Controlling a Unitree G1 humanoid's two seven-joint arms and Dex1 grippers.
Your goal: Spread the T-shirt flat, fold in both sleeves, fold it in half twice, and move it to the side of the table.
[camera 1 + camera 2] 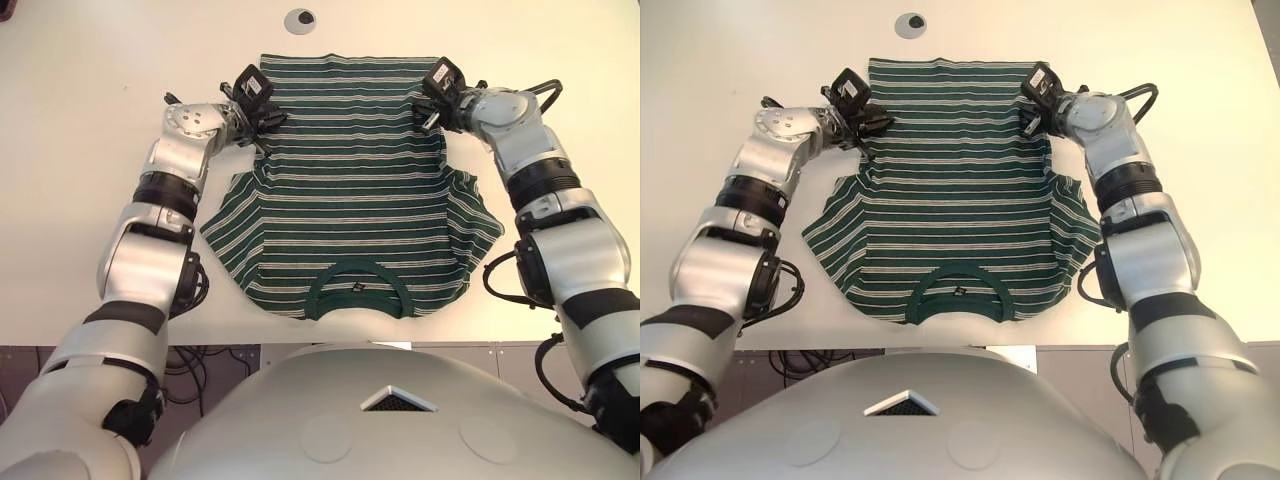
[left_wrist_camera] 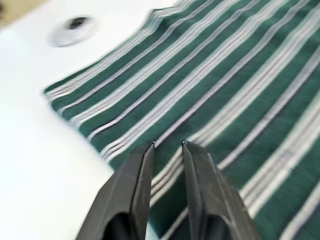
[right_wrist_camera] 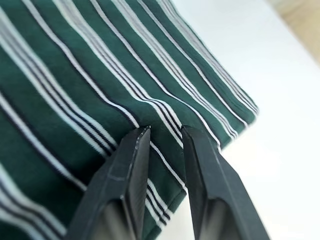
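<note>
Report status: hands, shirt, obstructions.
Left hand, right hand open at far hem corners. T-shirt spread, collar near, sleeves unfolded. Table grommet beyond hem, apart.

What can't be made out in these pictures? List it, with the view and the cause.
1. Whether the left gripper touches the shirt: its own fingers cover the spot in the left wrist view, and its body does in the eye views.
2. The same for the right gripper in the right wrist view.
3. Sleeves and collar: cut off by both wrist views' edges.
4. The round fitting in the table: blurred in the left wrist view.
</note>
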